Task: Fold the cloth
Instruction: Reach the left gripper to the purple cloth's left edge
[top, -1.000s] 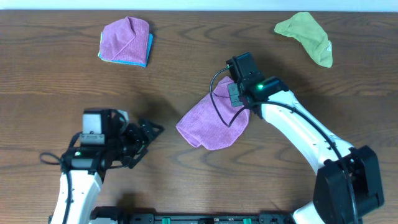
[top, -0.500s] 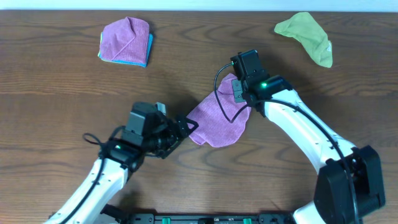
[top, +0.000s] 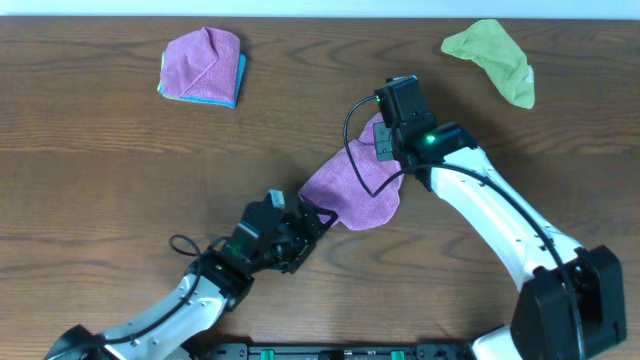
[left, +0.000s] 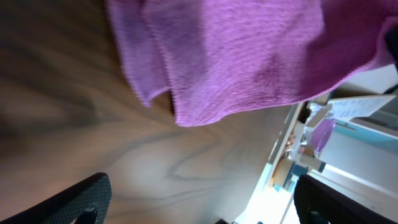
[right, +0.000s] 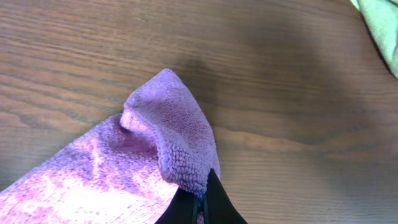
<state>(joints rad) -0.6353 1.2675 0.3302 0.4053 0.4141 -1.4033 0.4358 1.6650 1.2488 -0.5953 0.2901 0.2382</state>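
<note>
Held up by the right gripper near the middle of the surface (top: 120, 160), the cloth (top: 352, 188) runs on a diagonal from its far-right corner to its near-left edge. The right gripper (right: 198, 208) has that far corner, jaws pressed together on a bunched fold. The left gripper (top: 318, 217) sits just beside the near-left edge, jaws spread, the hem straight ahead of them in the left wrist view. That arm is nearer the free end, so the next grasp looks like its job. A lime-green cloth (top: 492, 58) lies well apart.
</note>
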